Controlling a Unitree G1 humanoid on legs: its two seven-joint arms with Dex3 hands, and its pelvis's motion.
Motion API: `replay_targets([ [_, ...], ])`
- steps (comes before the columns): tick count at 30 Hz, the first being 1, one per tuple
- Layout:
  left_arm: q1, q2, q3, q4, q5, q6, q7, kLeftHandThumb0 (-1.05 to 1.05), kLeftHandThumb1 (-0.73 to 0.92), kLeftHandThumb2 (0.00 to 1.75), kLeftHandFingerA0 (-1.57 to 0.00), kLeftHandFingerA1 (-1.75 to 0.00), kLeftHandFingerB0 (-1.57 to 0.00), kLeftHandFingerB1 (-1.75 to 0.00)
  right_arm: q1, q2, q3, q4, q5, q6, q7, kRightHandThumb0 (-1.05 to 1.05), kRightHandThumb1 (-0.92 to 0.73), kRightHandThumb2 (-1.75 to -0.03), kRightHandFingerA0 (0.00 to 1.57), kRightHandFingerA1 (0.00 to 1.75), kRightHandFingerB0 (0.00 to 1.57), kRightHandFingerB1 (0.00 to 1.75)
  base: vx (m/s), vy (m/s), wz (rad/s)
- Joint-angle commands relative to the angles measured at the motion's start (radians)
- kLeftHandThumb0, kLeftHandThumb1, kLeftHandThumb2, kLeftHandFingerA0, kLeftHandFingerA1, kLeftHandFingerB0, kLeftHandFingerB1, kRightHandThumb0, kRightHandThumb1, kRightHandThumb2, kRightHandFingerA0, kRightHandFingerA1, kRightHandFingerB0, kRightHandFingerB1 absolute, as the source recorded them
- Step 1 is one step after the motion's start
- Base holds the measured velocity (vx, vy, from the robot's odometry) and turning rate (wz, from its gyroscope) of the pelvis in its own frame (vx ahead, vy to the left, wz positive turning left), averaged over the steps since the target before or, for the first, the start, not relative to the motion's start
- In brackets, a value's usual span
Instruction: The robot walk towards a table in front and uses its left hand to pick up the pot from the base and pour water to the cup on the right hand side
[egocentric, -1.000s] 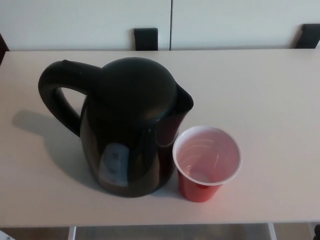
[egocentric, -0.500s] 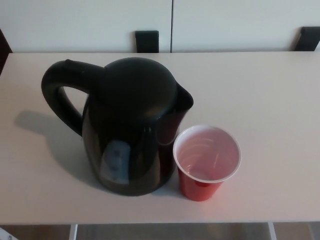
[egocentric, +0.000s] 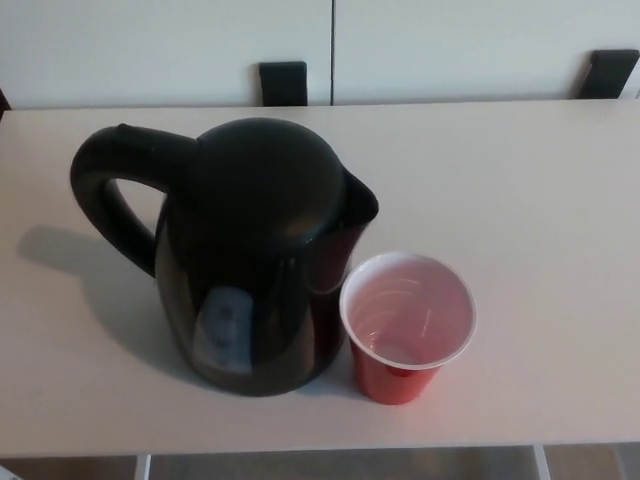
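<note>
Neither arm nor hand shows in the head view — both out of frame.

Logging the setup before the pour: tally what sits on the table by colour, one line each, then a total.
Black: 1, the kettle
Red: 1, the cup, white inside
Total: 2 on the table. No robot hand is in view.

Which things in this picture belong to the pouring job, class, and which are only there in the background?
Belong to the job:
black kettle, upright, handle pointing to picture left
red cup, beside the kettle's spout, looks empty
table bearing both

Only in the background:
two dark objects behind the table's far edge
pale wall panels

Neither robot hand is in view.
</note>
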Motion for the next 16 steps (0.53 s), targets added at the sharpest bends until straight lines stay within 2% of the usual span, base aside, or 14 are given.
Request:
replay_targets([
  [1,-0.019,-0.009,-0.054,-0.038,0.049,-0.007,0.052,-0.82,0.80,1.08,0.00,-0.14,0.00,-0.14,0.001,-0.001,-0.003,0.014,-0.005,-0.030,-0.002,-0.29,-0.57,-0.56,0.35,0.42,0.33,0.37,0.00,0.000,0.00],
  [2,-0.018,-0.009,-0.059,-0.040,0.045,-0.005,0.053,-0.82,0.80,1.08,0.00,-0.14,0.00,-0.14,0.000,-0.001,-0.003,0.015,-0.005,-0.031,-0.002,-0.29,-0.57,-0.56,0.35,0.42,0.33,0.37,0.00,0.000,0.00],
  [3,0.012,-0.070,-0.051,-0.068,0.039,-0.097,0.125,-0.62,0.88,0.67,-0.22,-0.30,-0.27,-0.31,0.006,0.002,-0.008,0.009,0.002,-0.033,0.002,-0.30,-0.57,-0.57,0.35,0.42,0.33,0.37,0.00,0.000,0.00],
  [5,0.051,-0.115,-0.084,-0.099,0.080,-0.167,0.210,-0.60,0.88,0.67,-0.22,-0.31,-0.26,-0.32,0.012,0.002,-0.005,0.004,-0.002,-0.035,0.001,-0.31,-0.56,-0.56,0.36,0.42,0.34,0.37,0.00,0.000,0.00],
  [8,0.059,-0.120,-0.092,-0.112,0.083,-0.172,0.224,-0.60,0.88,0.67,-0.22,-0.31,-0.26,-0.32,0.011,0.002,-0.005,0.001,-0.002,-0.035,0.001,-0.31,-0.56,-0.56,0.36,0.42,0.34,0.37,0.00,0.000,0.00],
  [9,0.100,-0.126,-0.171,-0.110,0.170,-0.232,0.274,-0.63,0.84,0.65,-0.18,-0.32,-0.18,-0.30,0.017,-0.001,-0.001,-0.008,-0.006,-0.046,0.005,-0.32,-0.56,-0.56,0.34,0.42,0.33,0.37,0.00,0.000,0.00],
  [11,0.134,-0.107,-0.257,-0.136,0.248,-0.241,0.310,-0.67,0.83,0.65,-0.20,-0.31,-0.17,-0.27,0.015,-0.005,0.008,-0.020,-0.014,-0.048,0.010,-0.34,-0.56,-0.56,0.35,0.42,0.34,0.37,0.00,0.000,0.00],
  [12,0.139,-0.103,-0.270,-0.141,0.250,-0.247,0.315,-0.67,0.83,0.65,-0.20,-0.31,-0.16,-0.27,0.012,-0.006,0.010,-0.023,-0.015,-0.049,0.008,-0.42,-0.51,-0.70,0.33,0.49,0.33,0.45,0.00,0.000,0.00],
  [16,0.150,-0.082,-0.333,-0.154,0.294,-0.271,0.363,-0.67,0.83,0.65,-0.22,-0.32,-0.16,-0.27,-0.003,-0.004,0.014,-0.026,-0.014,-0.042,0.001,-0.40,-0.51,-0.69,0.34,0.48,0.33,0.44,0.00,0.000,0.00],
])
